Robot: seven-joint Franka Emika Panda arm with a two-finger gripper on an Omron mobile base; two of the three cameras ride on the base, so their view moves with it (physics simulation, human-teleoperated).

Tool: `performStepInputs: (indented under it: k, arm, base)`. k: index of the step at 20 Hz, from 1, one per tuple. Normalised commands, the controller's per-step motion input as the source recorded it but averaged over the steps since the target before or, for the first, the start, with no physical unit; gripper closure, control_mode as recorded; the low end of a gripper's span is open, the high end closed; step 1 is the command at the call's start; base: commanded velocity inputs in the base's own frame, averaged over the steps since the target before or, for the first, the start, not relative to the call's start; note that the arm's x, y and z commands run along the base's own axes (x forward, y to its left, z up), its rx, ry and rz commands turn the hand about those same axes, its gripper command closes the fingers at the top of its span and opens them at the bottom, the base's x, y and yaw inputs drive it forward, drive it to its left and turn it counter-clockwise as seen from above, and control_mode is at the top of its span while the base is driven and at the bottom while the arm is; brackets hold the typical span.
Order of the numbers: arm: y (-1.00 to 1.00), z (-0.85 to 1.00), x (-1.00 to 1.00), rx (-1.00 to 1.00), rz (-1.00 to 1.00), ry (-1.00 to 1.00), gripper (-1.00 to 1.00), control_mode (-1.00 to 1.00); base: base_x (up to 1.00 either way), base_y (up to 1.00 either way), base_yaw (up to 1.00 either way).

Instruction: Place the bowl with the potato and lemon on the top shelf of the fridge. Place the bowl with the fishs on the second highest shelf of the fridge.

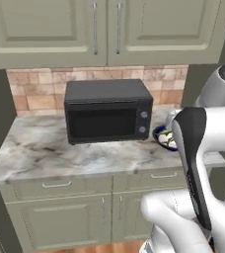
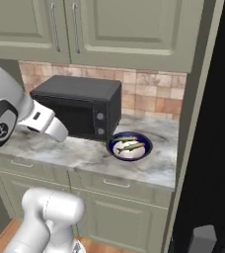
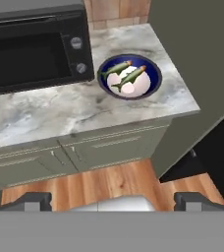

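Marbled counter (image 3: 45,115) runs across the hand view, with a black microwave (image 3: 33,47) at ten o'clock. Just right of it, at one o'clock, sits the blue-rimmed bowl (image 3: 129,77) holding two green fish (image 3: 128,76), near the counter's right end. At the bottom edge the gripper (image 3: 113,202) hangs well back from the counter, fingers spread wide and empty. Risk: reaching in, a finger may clip the microwave's corner or tip the bowl, spilling the fish.

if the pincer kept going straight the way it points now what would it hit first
Probably the cabinet front just below the counter edge, going by the hand view's centre. Depth is unclear; the open pincer is well back from it.
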Motion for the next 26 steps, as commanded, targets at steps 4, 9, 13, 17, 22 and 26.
performStepInputs:
  k: [4, 9, 13, 17, 22, 26]
  arm:
    - [0.00, 0.00, 0.00, 0.00, 0.00, 0.00, -1.00, 1.00]
    - [-0.20, -0.12, 0.01, 0.03, -0.08, 0.01, -1.00, -1.00]
    - [-0.95, -0.69, 0.42, 0.17, -0.43, 0.09, -1.00, -1.00]
    - [-0.76, -0.70, 0.52, 0.27, -0.39, 0.06, -1.00, -1.00]
    - [-0.28, -0.69, 0.54, 0.24, -0.33, 0.06, -1.00, -1.00]
    - [-0.22, -0.50, 0.33, 0.12, -0.24, 0.07, -1.00, -1.00]
  base:
    - [0.43, -0.12, 0.00]
    - [0.01, -0.36, -0.07]
    - [0.00, 0.00, 0.00]
    - [0.00, 0.00, 0.00]
    - [0.00, 0.00, 0.00]
    - [0.00, 0.00, 0.00]
